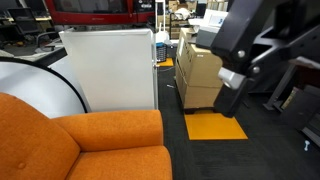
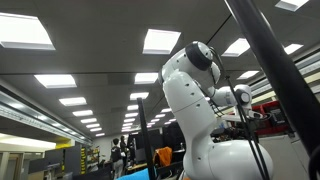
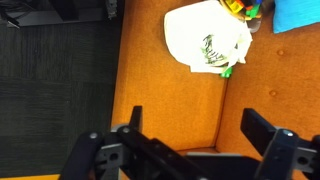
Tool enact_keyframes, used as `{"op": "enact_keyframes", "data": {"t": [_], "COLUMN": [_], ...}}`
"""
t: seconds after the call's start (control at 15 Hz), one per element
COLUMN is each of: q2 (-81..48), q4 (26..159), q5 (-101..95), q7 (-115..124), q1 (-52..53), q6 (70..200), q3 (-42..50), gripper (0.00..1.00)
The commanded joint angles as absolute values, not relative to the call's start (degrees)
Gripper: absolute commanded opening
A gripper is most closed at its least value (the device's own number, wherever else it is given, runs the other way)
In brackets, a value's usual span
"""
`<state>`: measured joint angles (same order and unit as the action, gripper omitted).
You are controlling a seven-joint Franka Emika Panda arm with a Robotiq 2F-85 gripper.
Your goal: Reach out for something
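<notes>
In the wrist view my gripper point(image 3: 195, 125) is open and empty, its two black fingers spread wide above an orange sofa cushion point(image 3: 170, 85). A white bag with green print point(image 3: 207, 38) lies on the sofa ahead of the fingers, with colourful items point(image 3: 243, 8) at its far end. A blue object point(image 3: 297, 14) sits at the top right corner. In an exterior view the arm point(image 1: 250, 45) hangs at the right, high above the floor. In the upward-looking exterior view the white arm body point(image 2: 205, 110) stands against the ceiling.
The orange sofa point(image 1: 80, 145) fills the lower left of an exterior view, with a white cabinet point(image 1: 108, 70) behind it. Cardboard boxes point(image 1: 198, 75) and an orange floor mat point(image 1: 215, 126) stand beyond. Dark carpet point(image 3: 55, 90) lies beside the sofa.
</notes>
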<state>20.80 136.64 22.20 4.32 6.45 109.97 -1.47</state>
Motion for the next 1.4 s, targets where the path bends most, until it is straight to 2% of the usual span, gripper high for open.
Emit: {"op": "enact_keyframes", "data": {"t": [0.0,1.33], "q2": [20.6,20.8], "q4": [136.0,136.4], "q5": [23.6,22.6], "q7": [1.5,2.9], "q1": [6.3,5.8], "q6": [106.3,107.5], "q3": [-1.4,-2.1], "gripper": [1.0,1.0]}}
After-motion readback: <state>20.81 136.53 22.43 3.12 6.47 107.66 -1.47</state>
